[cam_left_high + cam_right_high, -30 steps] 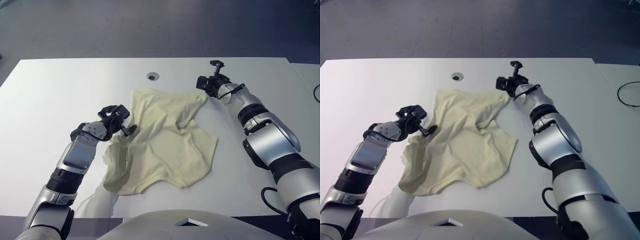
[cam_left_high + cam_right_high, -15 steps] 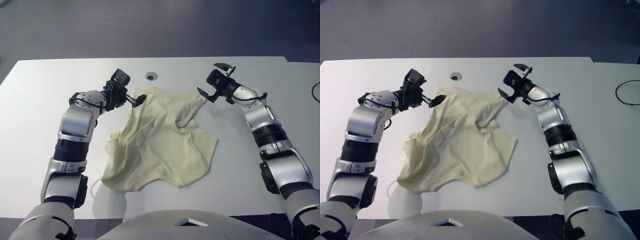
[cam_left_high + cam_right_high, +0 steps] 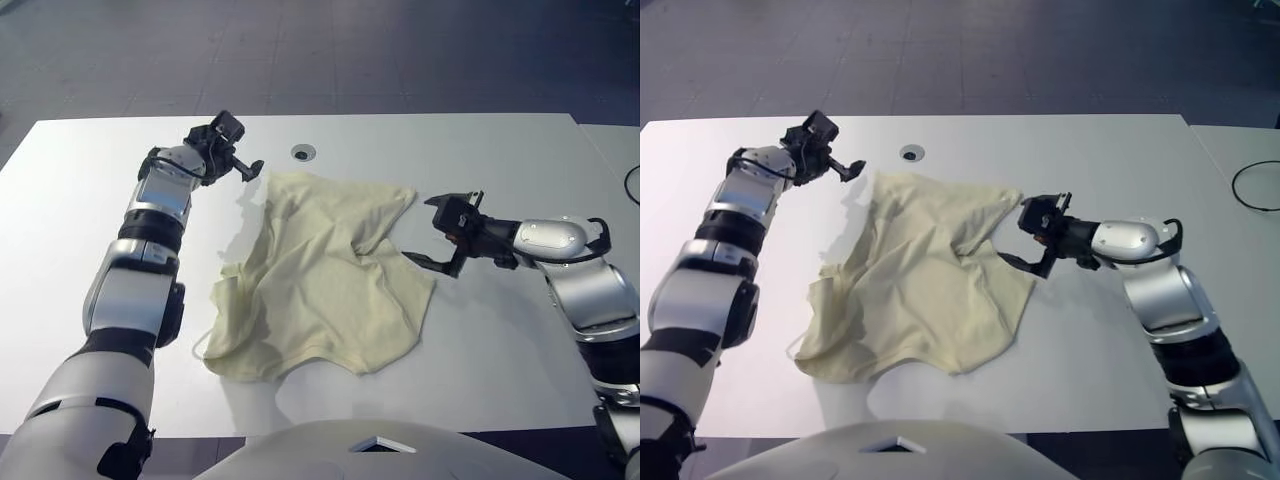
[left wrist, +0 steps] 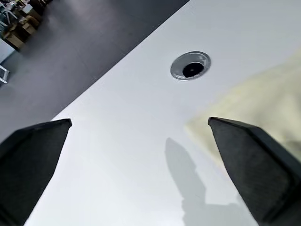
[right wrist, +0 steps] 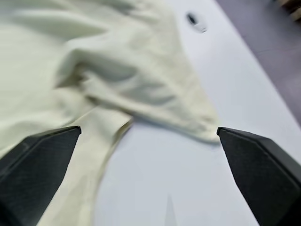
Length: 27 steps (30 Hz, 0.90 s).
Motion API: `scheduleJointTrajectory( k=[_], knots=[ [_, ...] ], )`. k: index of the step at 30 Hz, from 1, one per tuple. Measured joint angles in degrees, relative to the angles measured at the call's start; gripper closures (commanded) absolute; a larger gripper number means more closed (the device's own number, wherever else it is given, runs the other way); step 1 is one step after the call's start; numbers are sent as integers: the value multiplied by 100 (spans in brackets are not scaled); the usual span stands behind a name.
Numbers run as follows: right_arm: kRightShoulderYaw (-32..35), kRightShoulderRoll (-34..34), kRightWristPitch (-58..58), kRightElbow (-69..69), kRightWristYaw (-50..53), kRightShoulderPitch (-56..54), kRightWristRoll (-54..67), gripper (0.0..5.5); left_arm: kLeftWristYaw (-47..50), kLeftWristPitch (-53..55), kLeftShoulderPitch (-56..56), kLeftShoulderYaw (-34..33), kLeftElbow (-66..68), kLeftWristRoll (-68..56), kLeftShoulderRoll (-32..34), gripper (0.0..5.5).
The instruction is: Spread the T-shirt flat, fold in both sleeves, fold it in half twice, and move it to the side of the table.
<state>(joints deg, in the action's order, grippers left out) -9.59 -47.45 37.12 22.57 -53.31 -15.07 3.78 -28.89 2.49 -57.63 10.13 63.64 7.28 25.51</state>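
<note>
Left gripper (image 3: 252, 171) hangs open at the crumpled shirt's (image 3: 330, 285) eleven o'clock, right gripper (image 3: 436, 232) open at three, probably poised to spread it.

- L gripper (image 4: 139, 121): two dark fingers (image 4: 33, 165) in the frame's near corners, set wide apart, nothing btwn them.
- White table (image 4: 117, 155) spans the gap btwn the fingers, mid-frame.
- Round hole (image 4: 190, 65) w/ silver ring set in the table, just past mid-frame.
- Pale yellow T-shirt (image 4: 263, 94): one edge at the frame's side, next to one finger, apart from the hole.
- Grey shadow (image 4: 181, 155) on the table nr the shirt edge.
- Dark floor (image 4: 94, 33) beyond the table's diagonal edge; clutter (image 4: 19, 19) in the far corner, too small to tell.
</note>
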Motion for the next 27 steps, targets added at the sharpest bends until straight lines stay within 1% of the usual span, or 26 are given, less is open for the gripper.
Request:
scheduleJointTrajectory(
  k=[4, 7, 20, 27],
  knots=[
    [-64, -158, 299, 270, -110, 6, 38, 12, 63, -434, -235, 19, 761, 202, -110, 10],
    [-181, -221, 357, 362, -162, 14, 39, 12, 72, -565, -228, 24, 1014, 295, -238, 10],
    [-525, -528, 511, 578, -271, 50, -30, 12, 196, -823, 146, -56, 1193, 439, -518, 10],
    [-930, -527, 380, 493, -198, 63, -251, 12, 458, -963, 299, 246, 1118, 832, -538, 10]
  ],
)
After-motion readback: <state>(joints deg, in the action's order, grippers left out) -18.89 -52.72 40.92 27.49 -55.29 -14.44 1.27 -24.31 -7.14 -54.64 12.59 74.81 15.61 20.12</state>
